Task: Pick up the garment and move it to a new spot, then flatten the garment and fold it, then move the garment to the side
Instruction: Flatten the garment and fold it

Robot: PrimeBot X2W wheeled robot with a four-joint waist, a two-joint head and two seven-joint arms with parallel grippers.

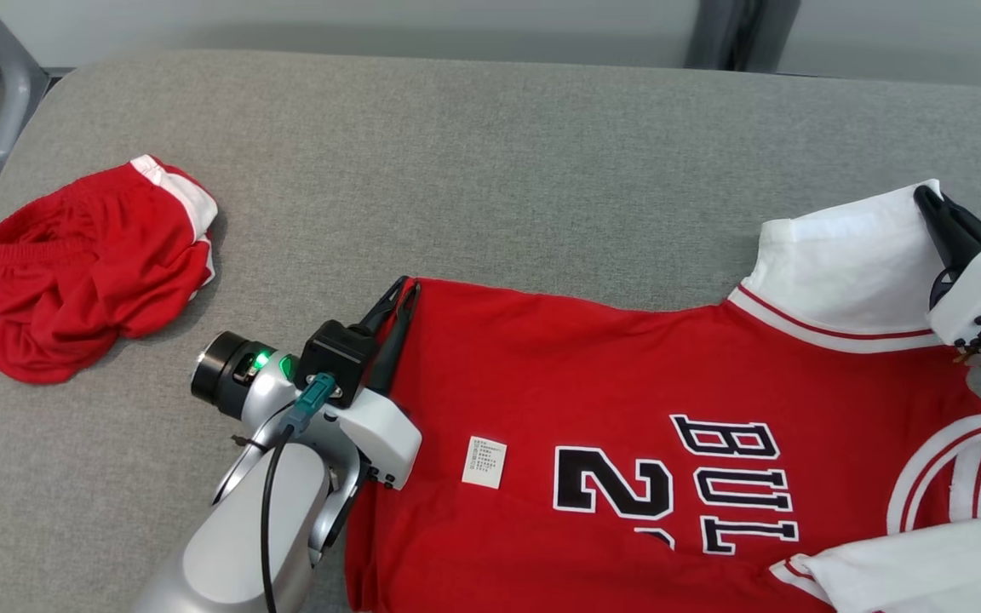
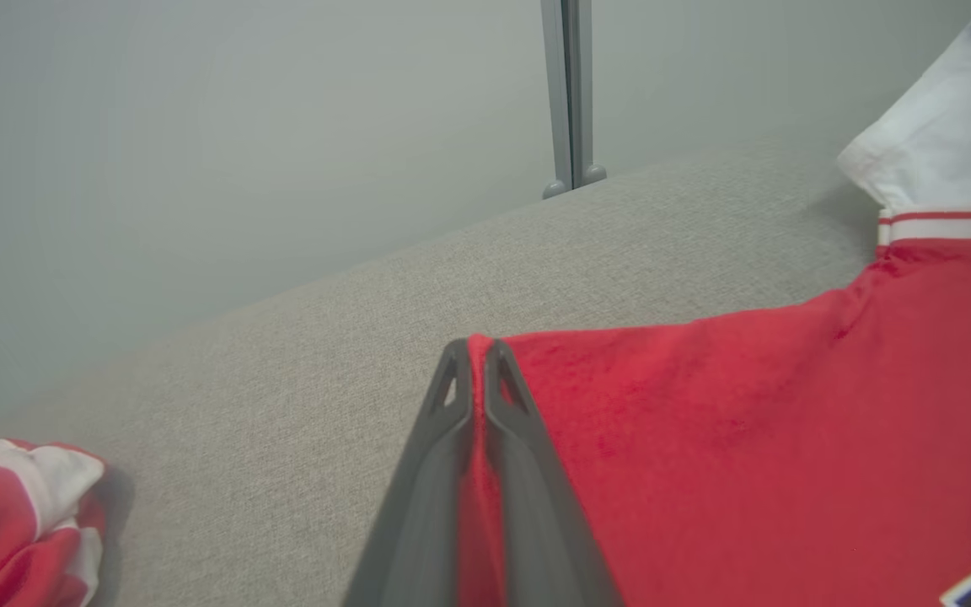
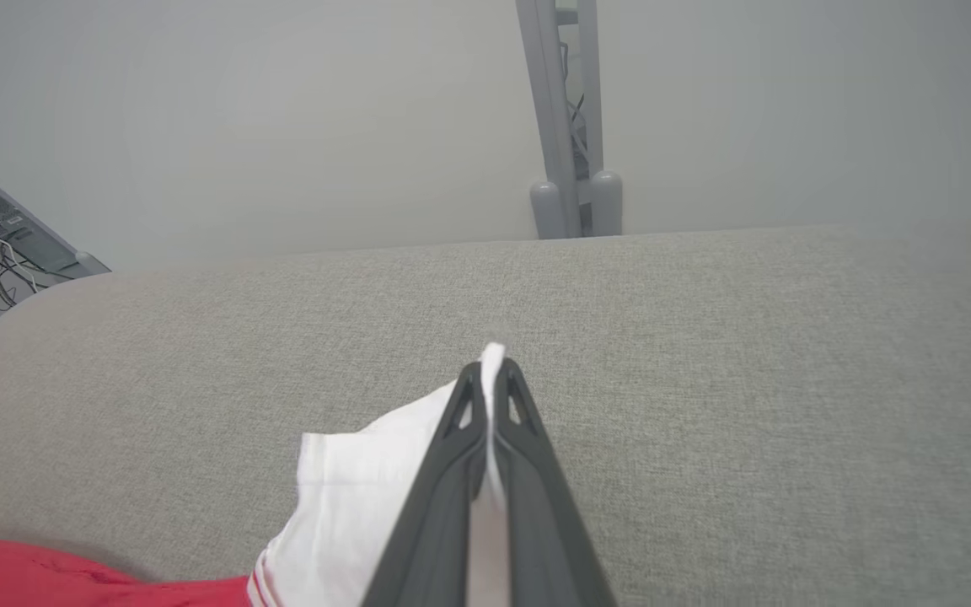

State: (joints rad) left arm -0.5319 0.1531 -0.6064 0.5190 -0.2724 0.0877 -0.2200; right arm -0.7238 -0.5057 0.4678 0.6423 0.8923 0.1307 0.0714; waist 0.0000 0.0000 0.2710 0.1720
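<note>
Item under task: one jersey [image 1: 627, 366], red with white sleeves and black lettering. It lies spread over the right and near part of the grey worktop [image 1: 490, 153], hem toward the robot's left and neck end toward its right. The body is largely flat.
Left tool [image 1: 401, 294]: closed tight on the far hem corner [image 2: 485, 350]. The left wrist view shows a strip of red cloth pinched between the two fingers.
Right tool [image 1: 925, 194]: closed on the end of the far sleeve [image 1: 848, 255]. The right wrist view shows white cloth nipped between the fingers, with its edge poking out past the tips.
Handling, judged: light, soft and limp, with no stiffness of its own. It is likely to sag between the two holds and drag on the cloth-covered worktop. The smooth knit may slip out of a thin pinch.
Where to hold, judged: hems, cuffs and corners, where the cloth is doubled. Both present holds are on the far edge, which suits drawing that edge taut or carrying it over for a fold.
Count, garments: one jersey and one pair of red shorts [image 1: 90, 264]. The shorts are crumpled at the left of the worktop, well apart from the jersey.
Count, sleeves: two, the far sleeve held and the near sleeve [image 1: 908, 562] lying loose.
Count, other: one care label [image 1: 484, 461] on the red body, and two tools, both engaged.
Stage, judged: flattening or the start of folding; the move to the side is not yet done.
</note>
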